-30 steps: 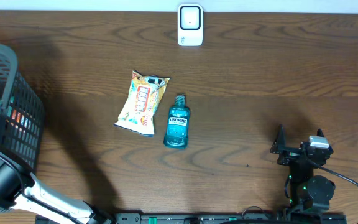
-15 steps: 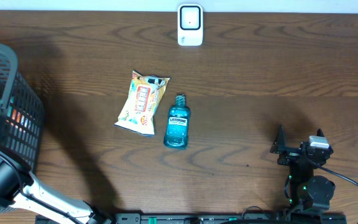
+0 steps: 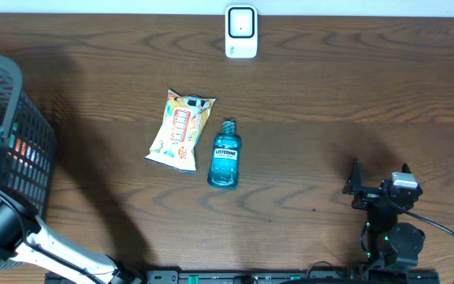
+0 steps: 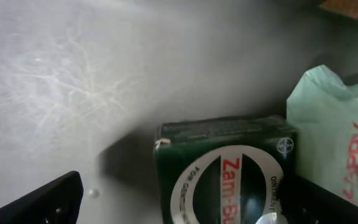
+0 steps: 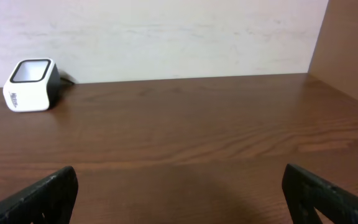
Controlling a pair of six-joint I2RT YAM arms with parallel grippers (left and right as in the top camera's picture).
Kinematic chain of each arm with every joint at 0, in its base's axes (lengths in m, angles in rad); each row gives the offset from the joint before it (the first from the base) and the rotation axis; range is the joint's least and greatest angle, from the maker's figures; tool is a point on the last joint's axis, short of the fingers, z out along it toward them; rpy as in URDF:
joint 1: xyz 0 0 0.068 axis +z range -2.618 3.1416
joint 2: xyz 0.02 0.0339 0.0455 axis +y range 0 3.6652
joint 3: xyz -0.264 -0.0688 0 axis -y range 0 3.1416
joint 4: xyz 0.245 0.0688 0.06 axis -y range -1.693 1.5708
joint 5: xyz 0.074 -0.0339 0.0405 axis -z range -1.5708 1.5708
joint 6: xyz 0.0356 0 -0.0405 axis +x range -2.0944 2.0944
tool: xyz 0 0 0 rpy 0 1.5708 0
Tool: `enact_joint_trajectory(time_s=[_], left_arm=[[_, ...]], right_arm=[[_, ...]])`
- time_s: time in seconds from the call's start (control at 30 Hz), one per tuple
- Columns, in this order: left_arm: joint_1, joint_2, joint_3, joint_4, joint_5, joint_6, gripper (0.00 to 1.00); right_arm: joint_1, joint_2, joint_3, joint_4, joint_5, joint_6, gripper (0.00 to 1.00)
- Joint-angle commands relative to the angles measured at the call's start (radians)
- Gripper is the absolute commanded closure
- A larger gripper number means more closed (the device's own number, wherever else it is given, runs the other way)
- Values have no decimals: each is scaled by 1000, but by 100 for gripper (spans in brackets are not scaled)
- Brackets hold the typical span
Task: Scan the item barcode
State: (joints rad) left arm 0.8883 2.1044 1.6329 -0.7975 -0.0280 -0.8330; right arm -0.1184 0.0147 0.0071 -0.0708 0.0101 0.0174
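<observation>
As basket (image 3: 31,142) holds both, box (image 4: 225,165) neighbours packet (image 4: 334,124).

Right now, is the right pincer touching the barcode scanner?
Apart. Overhead view shows the right pincer at bottom right, the barcode scanner far off at top centre.

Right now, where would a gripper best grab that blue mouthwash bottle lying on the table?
Probably across the wide body of the mouthwash bottle, straight down from above. It lies flat, cap toward the scanner, so both long sides are exposed, though the snack packet sits close beside one.
</observation>
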Motion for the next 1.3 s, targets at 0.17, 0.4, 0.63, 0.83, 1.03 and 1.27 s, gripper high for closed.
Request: enact_joint_trajectory(time_s=[0.17,0.4,0.63,0.83,1.03,1.27], left_arm=[[-6,94,-5,-30,43,79,1],[-3,93,-5,-77,42,134,10],[38,84,-4,-160,42,139,11],[116,84,-4,-263,36,141,17],[171,75,-3,-275,105,160,16],[144,-27,20,-274,122,188,0]], right_arm=[[-2,-7,-2,-4,-5,-8,1],[-2,-7,-2,-4,-5,-8,1],[-2,-7,-2,-4,-5,-8,1],[-2,-7,-2,-4,-5,-8,1],[-2,-7,-2,-4,-5,-8,1],[-2,-7,-2,-4,-5,-8,1]])
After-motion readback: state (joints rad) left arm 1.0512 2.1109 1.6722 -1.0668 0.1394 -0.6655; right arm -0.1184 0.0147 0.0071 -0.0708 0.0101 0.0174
